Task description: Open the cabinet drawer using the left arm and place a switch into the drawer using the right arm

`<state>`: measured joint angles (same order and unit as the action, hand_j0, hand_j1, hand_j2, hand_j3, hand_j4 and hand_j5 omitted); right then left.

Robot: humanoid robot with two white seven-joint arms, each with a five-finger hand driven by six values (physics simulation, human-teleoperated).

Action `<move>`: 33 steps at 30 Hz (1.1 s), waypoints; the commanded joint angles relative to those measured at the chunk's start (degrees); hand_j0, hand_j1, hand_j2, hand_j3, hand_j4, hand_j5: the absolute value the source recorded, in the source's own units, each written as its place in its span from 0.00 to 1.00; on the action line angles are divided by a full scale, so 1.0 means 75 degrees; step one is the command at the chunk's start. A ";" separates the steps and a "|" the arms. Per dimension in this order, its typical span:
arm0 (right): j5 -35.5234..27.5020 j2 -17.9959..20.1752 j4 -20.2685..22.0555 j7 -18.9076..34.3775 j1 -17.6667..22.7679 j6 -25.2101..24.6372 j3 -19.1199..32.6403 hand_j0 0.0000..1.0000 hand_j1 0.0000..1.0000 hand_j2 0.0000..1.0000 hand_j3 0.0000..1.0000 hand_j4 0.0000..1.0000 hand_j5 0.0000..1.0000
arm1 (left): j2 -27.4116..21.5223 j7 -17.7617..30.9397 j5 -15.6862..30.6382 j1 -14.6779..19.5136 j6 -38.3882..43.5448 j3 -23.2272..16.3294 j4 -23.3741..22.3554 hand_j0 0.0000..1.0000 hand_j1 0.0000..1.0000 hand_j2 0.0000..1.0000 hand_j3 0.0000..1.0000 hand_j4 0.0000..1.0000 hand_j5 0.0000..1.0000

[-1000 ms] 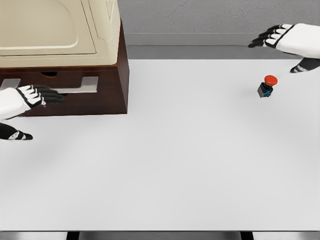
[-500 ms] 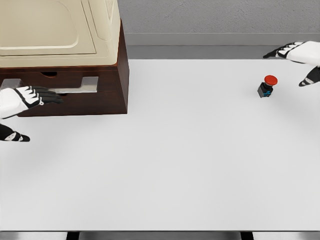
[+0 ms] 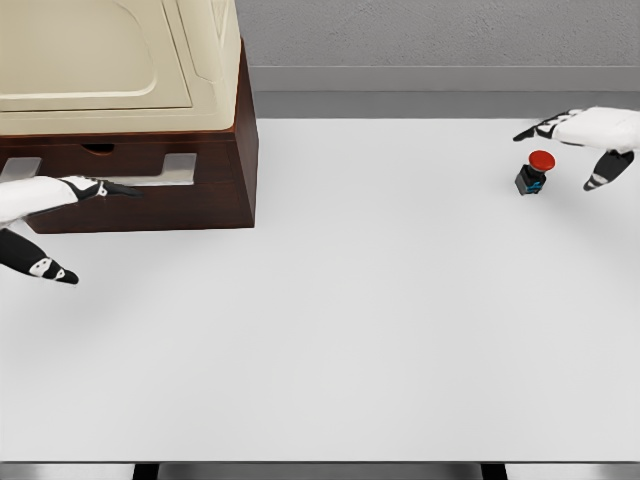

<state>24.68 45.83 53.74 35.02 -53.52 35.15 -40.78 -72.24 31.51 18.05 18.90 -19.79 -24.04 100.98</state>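
A dark wooden cabinet [image 3: 215, 180] stands at the table's far left with a cream box on top. Its drawer front [image 3: 150, 205] shows a pale handle bar [image 3: 150, 180]. My left hand [image 3: 75, 225] is open, turned edge-on, with the fingertips [image 3: 120, 189] reaching the handle and the thumb hanging low. The switch [image 3: 534, 172], a small black block with a red round button, sits at the far right of the table. My right hand [image 3: 570, 150] hovers open just right of and above it, fingers over its far side, thumb at its right, not touching it.
A cream box [image 3: 110, 60] rests on top of the cabinet. The white table [image 3: 350, 320] stretches wide between cabinet and switch. A grey wall runs behind the table's far edge.
My right hand came down and left toward the switch, now bracketing it. My left hand rolled edge-on, its fingers sliding right along the drawer handle and the thumb dropping lower.
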 commanded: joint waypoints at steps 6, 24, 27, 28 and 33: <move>0.0073 -0.0157 -0.0556 -0.0003 -0.0129 -0.0020 -0.0082 1.00 1.00 1.00 1.00 1.00 1.00 | -0.0423 -0.0029 0.0652 0.0094 0.0141 0.0006 0.0001 1.00 1.00 1.00 1.00 1.00 1.00; 0.0799 -0.0966 -0.1658 -0.0003 -0.0621 -0.0020 -0.0141 1.00 1.00 1.00 1.00 1.00 1.00 | 0.0104 -0.0006 0.0454 0.0480 0.1759 -0.0005 -0.0011 0.99 0.99 0.99 0.99 0.99 0.99; 0.0811 -0.0977 -0.1728 -0.0003 -0.0621 -0.0020 -0.0141 1.00 1.00 1.00 1.00 1.00 1.00 | 0.0257 -0.0006 0.0359 0.0492 0.1783 -0.0017 0.0001 0.99 0.99 0.99 0.99 0.99 0.99; 0.0811 -0.0977 -0.1728 -0.0003 -0.0621 -0.0020 -0.0152 1.00 1.00 1.00 1.00 1.00 1.00 | 0.0292 -0.0006 0.0336 0.0492 0.1783 -0.0017 0.0001 0.99 0.99 0.99 0.99 0.99 0.99; 0.0811 -0.1024 -0.1740 -0.0003 -0.0633 -0.0020 -0.0199 1.00 1.00 1.00 1.00 1.00 1.00 | 0.0374 -0.0006 0.0266 0.0492 0.1783 -0.0052 -0.0011 0.99 0.99 0.99 0.99 0.99 0.99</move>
<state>30.98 38.33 40.81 35.02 -58.27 35.15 -42.30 -69.67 31.48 20.16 22.59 -6.52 -24.37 100.95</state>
